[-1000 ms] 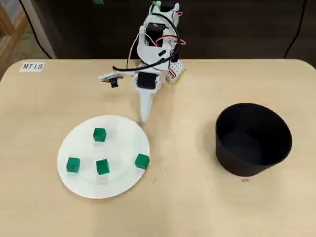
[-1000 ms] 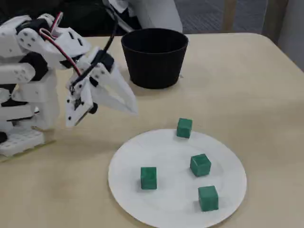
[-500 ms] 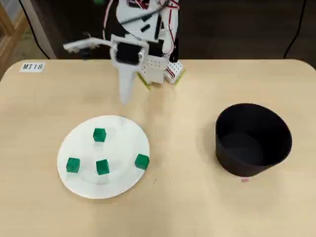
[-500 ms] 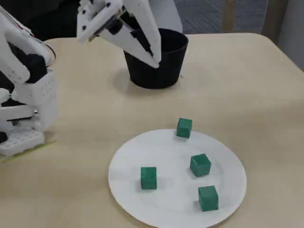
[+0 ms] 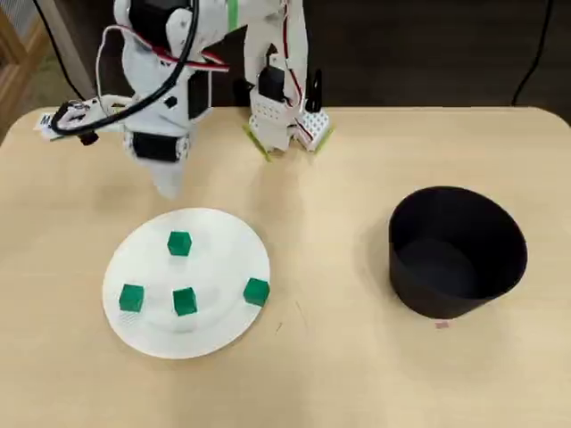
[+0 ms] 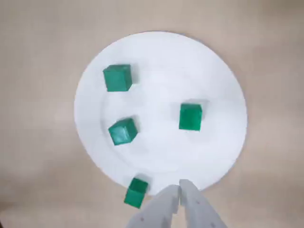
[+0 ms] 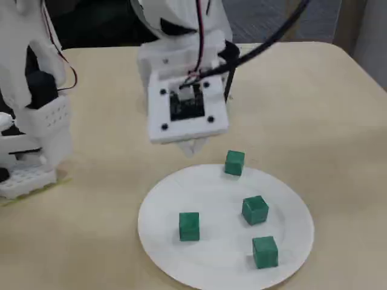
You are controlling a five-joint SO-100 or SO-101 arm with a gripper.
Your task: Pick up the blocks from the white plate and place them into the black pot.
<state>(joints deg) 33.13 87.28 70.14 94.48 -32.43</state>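
Observation:
The white plate (image 5: 223, 334) lies on the table's left half and holds four green blocks (image 5: 179, 242) (image 5: 131, 297) (image 5: 185, 301) (image 5: 256, 292). The wrist view shows them too (image 6: 117, 77) (image 6: 190, 117) (image 6: 123, 131) (image 6: 136, 192), the last on the plate's (image 6: 156, 52) rim beside my fingertips. My gripper (image 5: 168, 185) (image 6: 179, 186) hovers above the plate's far edge, fingers together and empty. In the fixed view it (image 7: 192, 145) hangs just behind the nearest block (image 7: 234, 162). The black pot (image 5: 457, 251) stands to the right, looking empty.
The arm's white base (image 5: 285, 116) stands at the table's back edge, with cables (image 5: 80, 120) trailing to the left. The pot is out of view in the wrist view. A tiny pink speck (image 5: 442, 325) lies in front of the pot.

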